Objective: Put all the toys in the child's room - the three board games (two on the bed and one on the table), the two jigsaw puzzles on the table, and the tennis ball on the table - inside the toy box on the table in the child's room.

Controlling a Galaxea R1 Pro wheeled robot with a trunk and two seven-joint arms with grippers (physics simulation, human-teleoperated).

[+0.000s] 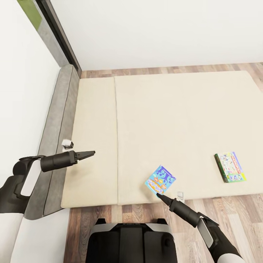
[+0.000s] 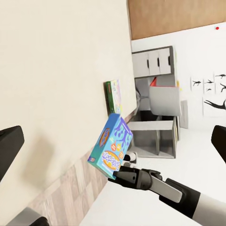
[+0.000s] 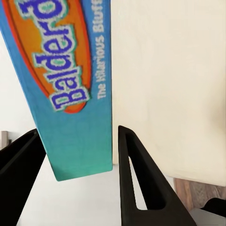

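Blue board game gripped at bed's near edge, for carrying to the toy box.

Right gripper (image 1: 159, 196) is clamped on the blue board game (image 1: 160, 179) at its lower corner, tilting it up off the bed (image 1: 175, 120). Monopoly board game (image 1: 229, 167) lies flat on the bed, well right of it. Left gripper (image 1: 90, 153) hovers empty over the bed, fingers apart.
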